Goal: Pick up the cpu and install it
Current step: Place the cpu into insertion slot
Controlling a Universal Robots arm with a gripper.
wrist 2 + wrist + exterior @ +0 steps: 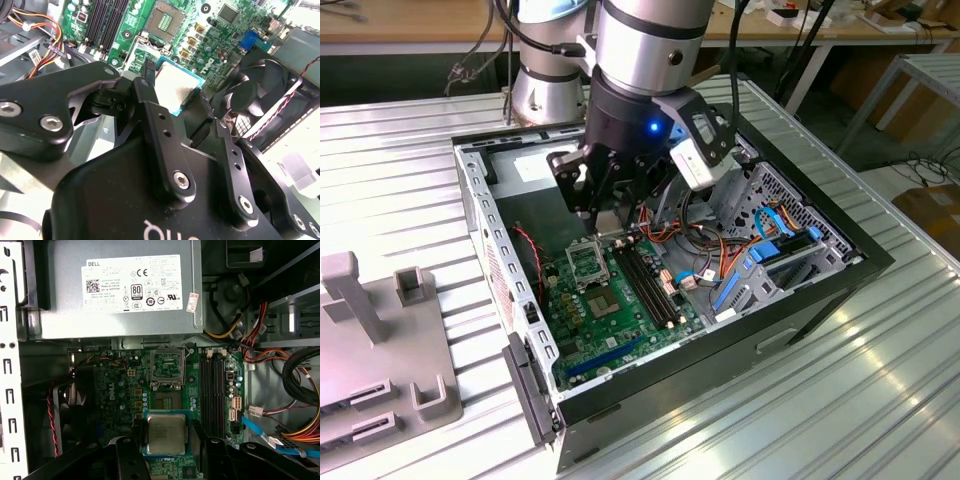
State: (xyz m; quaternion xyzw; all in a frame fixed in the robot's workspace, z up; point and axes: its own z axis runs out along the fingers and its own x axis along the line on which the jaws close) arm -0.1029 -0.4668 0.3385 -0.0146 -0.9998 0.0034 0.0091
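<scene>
Cpu [166, 434] is up off the board, clamped flat between the black fingers [199, 437], which press on two opposite edges. The other two edges are free. In both wrist views its pale metal face shows between them [175, 87], with the fingers [155, 120] closed narrow around it. It hangs above the green board [125, 390], near the metal-framed socket [167, 365] but not over it; I cannot tell how high it is.

Beside the socket run the long memory slots [214, 390]. On the other side stands a black fan [75, 405] with a red and black wire. The space straight above the socket looks open.

All this lies in an open computer case [470, 200] with upright walls around it. The arm reaches in from the top. The case also holds a grey power supply box [125, 290] along one wall and a tangle of orange, yellow and blue cables [720, 250] by the drive cage.

The case rests on a ribbed metal surface [880, 380]. A grey plastic stand [380, 340] sits well apart from it, on the exterior view's left.
</scene>
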